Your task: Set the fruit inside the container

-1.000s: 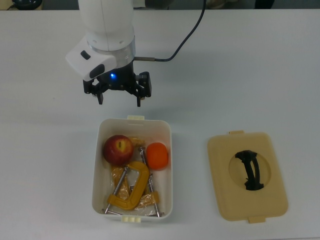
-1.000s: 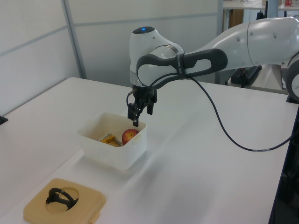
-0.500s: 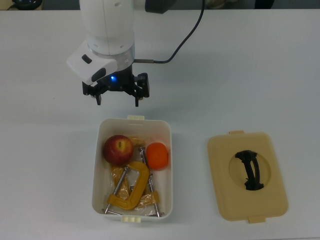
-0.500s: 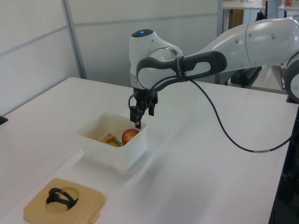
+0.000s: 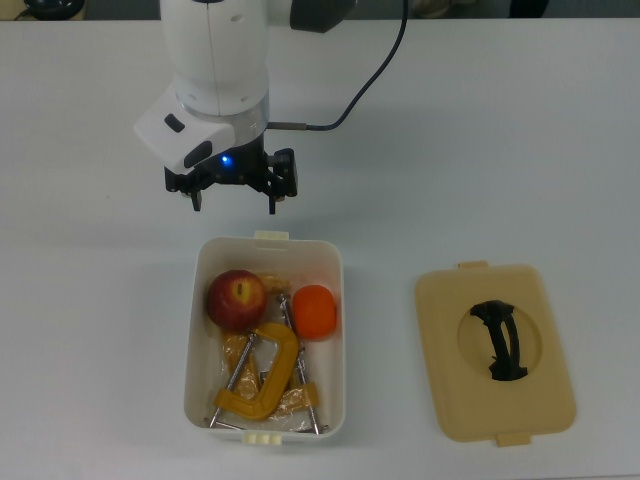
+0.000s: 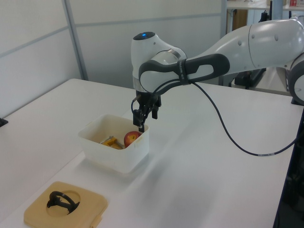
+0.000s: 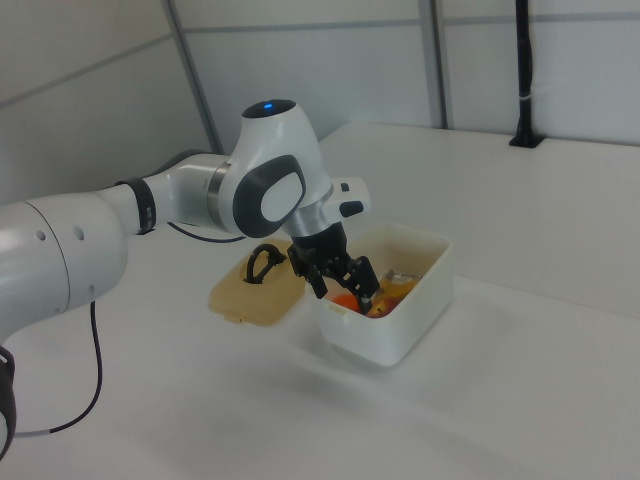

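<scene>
Inside the white rectangular plastic tub you see the red apple with yellow patches and the round orange, both firm, smooth and likely to roll; take them across the widest part. The hand hovers apart, empty, above the tub.

In the left view the tub's near wall hides the orange and most of the clamp, and only the apple's top shows above the rim. In the right view the gripper covers most of the orange and part of the apple, and the arm cuts off the lid's far part. The top view's upper edge crops the arm, and the clamp lies over crinkled wrappers too small to identify.
</scene>
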